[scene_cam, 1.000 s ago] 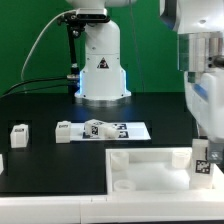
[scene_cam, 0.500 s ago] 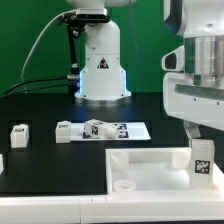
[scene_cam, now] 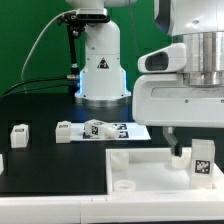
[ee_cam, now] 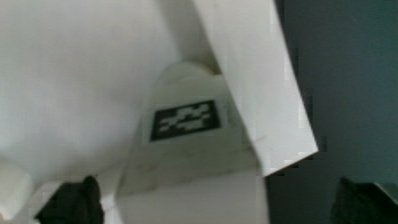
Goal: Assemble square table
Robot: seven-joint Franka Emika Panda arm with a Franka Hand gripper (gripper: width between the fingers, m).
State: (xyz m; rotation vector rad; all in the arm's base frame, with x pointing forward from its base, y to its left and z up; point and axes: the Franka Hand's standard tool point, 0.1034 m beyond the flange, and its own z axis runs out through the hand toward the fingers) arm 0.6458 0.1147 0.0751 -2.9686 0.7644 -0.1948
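Observation:
The square table's white panel [scene_cam: 150,168] lies at the front, with a round socket [scene_cam: 124,185] near its front left corner. A white leg with a black-and-white tag [scene_cam: 203,160] stands upright at the panel's right side. My gripper [scene_cam: 186,148] hangs just beside and above this leg, on the exterior view's left of it; one dark finger [scene_cam: 178,150] shows. In the wrist view the tagged leg [ee_cam: 187,120] runs down between my gripper's [ee_cam: 222,205] two dark fingers [ee_cam: 80,200], which stand wide apart. The gripper is open and holds nothing.
Loose white legs lie on the black table at the exterior view's left [scene_cam: 18,133], [scene_cam: 64,131], and another lies on the marker board [scene_cam: 96,128]. The marker board [scene_cam: 135,131] lies behind the panel. The robot base [scene_cam: 100,70] stands at the back.
The arm's hand has turned at the wrist and now fills more of the exterior view's right side. The tagged leg stays standing on the panel.

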